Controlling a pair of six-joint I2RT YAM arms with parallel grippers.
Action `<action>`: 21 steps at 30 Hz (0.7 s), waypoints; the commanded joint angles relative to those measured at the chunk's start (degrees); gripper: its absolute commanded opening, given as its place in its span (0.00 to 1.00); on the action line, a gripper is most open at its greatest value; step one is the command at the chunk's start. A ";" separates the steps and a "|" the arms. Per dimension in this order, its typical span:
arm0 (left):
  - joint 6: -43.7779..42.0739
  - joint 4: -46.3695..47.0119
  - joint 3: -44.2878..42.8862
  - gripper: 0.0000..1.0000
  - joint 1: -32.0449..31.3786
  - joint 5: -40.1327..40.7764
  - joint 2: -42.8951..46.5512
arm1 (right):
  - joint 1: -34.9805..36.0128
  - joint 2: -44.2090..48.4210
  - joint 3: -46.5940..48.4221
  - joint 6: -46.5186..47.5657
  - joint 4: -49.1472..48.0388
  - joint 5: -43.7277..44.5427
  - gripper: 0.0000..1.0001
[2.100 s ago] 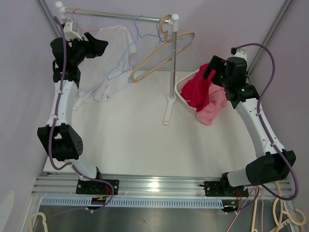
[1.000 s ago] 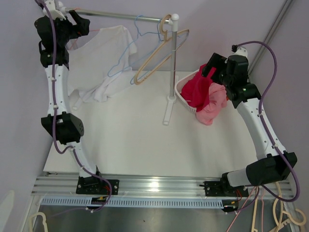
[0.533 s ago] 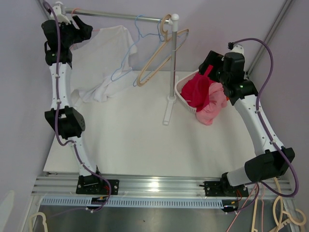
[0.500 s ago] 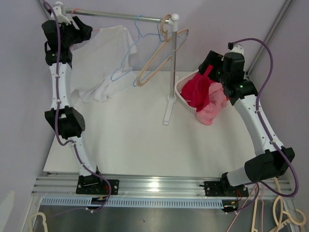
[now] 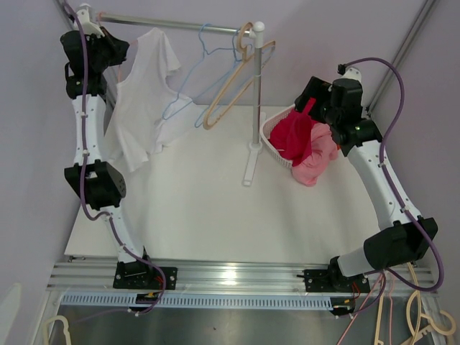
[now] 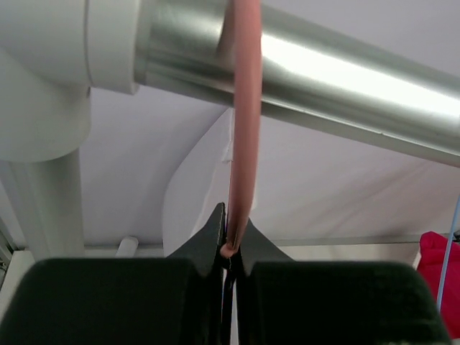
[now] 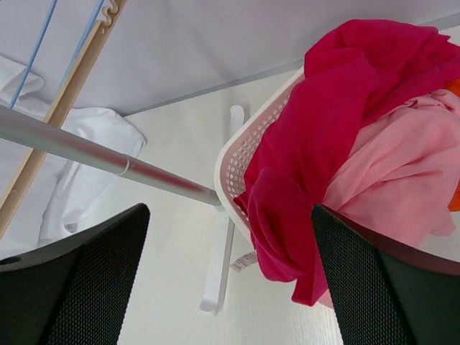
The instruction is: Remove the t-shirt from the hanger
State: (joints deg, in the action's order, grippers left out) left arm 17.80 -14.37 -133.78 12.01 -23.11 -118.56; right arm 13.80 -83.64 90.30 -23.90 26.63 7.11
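Where the rail meets its left end post, t-shirt (image 5: 140,108): white, still on its hanger, hanging from the collar with the hem just above or on the table (image 5: 201,208); cannot tell which.
T-shirt, wrist views: left wrist view catches only a pale fold (image 6: 194,187) behind the hook; right wrist view shows a crumpled white patch (image 7: 86,151) beyond the rack's upright.
Pink hanger (image 6: 244,108): thin pink hook looped over the rail (image 6: 345,79); plain only in the left wrist view, partly hidden behind the arm from above.
Left gripper (image 6: 230,241): clenched on the pink hook just below the rail, fingers (image 6: 208,237) pinching it from both sides. From above it shows only as a dark mass (image 5: 115,49) at the shirt's shoulder, the grip itself not readable.
Rail, top view (image 5: 180,25): also carries a blue wire hanger (image 5: 208,43) and a beige hanger (image 5: 237,86), both bare, near the right post.
Right gripper (image 7: 226,215): released, jaws spread wide, holding nothing; it hangs over the basket's near side (image 5: 309,93).
Basket (image 7: 244,165): white, perforated, beside the rack's foot, holding a red garment (image 7: 345,108) and a pink garment (image 7: 402,180) that spill over the rim.
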 commanded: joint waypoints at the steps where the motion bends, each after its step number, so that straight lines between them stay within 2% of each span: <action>1: 2.50 -1.01 1.33 0.01 -0.06 -0.88 4.39 | 0.35 1.46 -0.74 0.00 -1.23 -0.52 1.00; 6: 4.08 3.10 0.19 0.01 -1.81 -3.34 6.58 | 0.44 3.47 -2.06 0.43 -0.97 -0.61 1.00; 9: 0.24 2.51 -1.48 0.01 -4.26 -0.54 8.69 | 0.26 4.62 -2.76 0.70 -0.62 -0.52 0.99; 15: -6.63 -3.12 1.84 0.01 -9.28 16.68 14.40 | 0.08 7.61 -4.61 0.96 -0.44 -0.87 1.00; 16: -6.64 -2.34 3.68 0.01 -9.55 18.35 16.85 | 0.08 7.87 -4.96 0.96 -0.35 -1.05 1.00; 17: -6.21 -1.28 10.14 0.01 -9.72 20.54 18.35 | 0.08 8.40 -5.13 0.96 -0.27 -1.57 1.00; 19: -2.26 4.50 14.66 0.01 -9.64 22.14 22.82 | 0.35 9.01 -5.40 2.18 -0.44 -2.45 0.99; 21: -0.94 4.45 16.97 0.01 -10.68 27.83 24.16 | 1.57 9.54 -4.96 3.50 0.52 -2.46 0.99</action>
State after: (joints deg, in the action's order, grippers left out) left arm 14.57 -15.25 -119.22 1.23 -5.45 -98.94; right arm 14.17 -76.01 85.17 -22.83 26.81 6.00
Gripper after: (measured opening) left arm 0.039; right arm 0.993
